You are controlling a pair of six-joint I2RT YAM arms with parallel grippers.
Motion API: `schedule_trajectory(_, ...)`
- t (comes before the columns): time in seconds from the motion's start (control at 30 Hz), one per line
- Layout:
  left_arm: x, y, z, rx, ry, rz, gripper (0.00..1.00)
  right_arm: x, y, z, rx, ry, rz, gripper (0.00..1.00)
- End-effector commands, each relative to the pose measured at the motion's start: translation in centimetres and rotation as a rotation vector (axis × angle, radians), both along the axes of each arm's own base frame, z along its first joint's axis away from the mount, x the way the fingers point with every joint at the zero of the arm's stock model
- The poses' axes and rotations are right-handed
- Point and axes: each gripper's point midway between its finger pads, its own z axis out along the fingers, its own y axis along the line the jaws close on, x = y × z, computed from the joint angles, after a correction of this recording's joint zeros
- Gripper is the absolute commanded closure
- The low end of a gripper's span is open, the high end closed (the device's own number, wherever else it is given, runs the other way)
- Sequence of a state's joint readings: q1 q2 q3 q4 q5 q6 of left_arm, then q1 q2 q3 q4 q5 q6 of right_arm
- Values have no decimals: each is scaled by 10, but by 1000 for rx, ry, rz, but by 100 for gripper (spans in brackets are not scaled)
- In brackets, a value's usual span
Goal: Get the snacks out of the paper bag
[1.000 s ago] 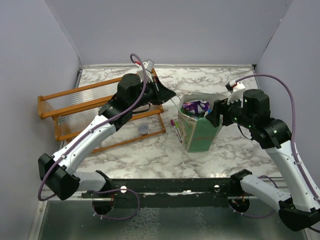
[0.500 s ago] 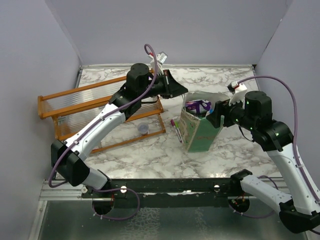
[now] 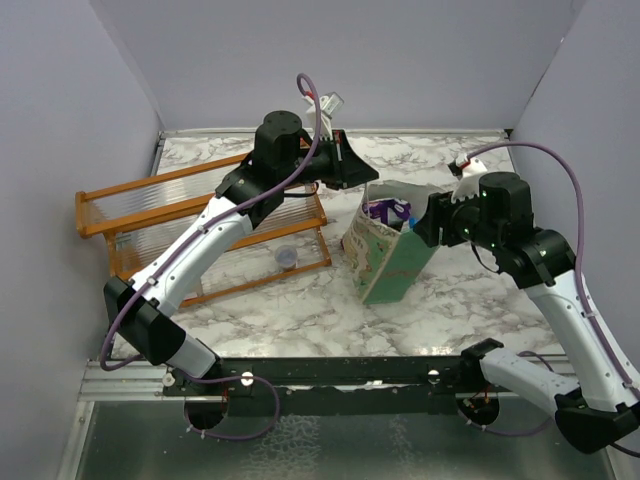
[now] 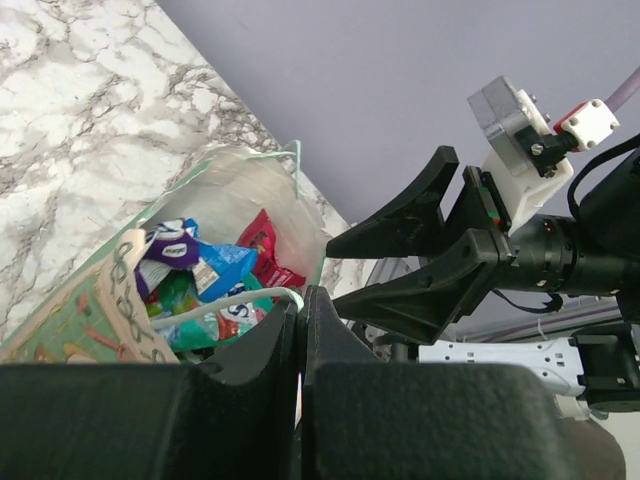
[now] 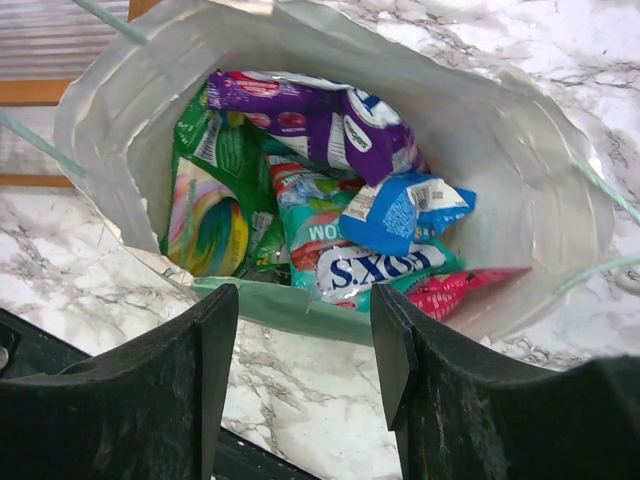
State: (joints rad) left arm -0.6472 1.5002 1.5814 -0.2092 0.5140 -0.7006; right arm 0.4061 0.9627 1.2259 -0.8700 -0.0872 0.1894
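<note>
The mint-green paper bag stands tilted in the middle of the table, its mouth open upward. Inside lie the snacks: a purple packet, a teal-white one, a blue one, a red-pink one and a green-yellow one. My left gripper is above the bag's far rim, shut on its white string handle. My right gripper is open and empty just over the bag's right rim, with its jaws above the mouth's near edge.
An orange wooden rack stands at the left, with a small clear plastic cup on the marble within its frame. Grey walls close in the table on three sides. The arm bases and a black rail run along the near edge.
My left arm swung right from the rack to above the bag and holds its handle. The bag tipped and shifted left, covering the marker pens. My right gripper closed a little but barely moved.
</note>
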Motion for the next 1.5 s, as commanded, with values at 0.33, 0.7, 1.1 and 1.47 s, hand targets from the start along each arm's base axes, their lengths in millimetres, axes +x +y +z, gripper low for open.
schedule_trajectory(0.33,-18,-15,66,-198,-114,-147,100,8,-10,12,18,-65,-89,35)
schedule_trajectory(0.7,-16,-11,52,-169,-95,-112,100,73,-60,30,85,-208,-483,14)
schedule_trajectory(1.1,-18,-13,48,-167,-88,-139,100,75,-123,-22,429,-33,-520,71)
schedule_trajectory(1.47,-21,-13,46,-185,-75,-152,100,87,-108,-43,493,7,-420,61)
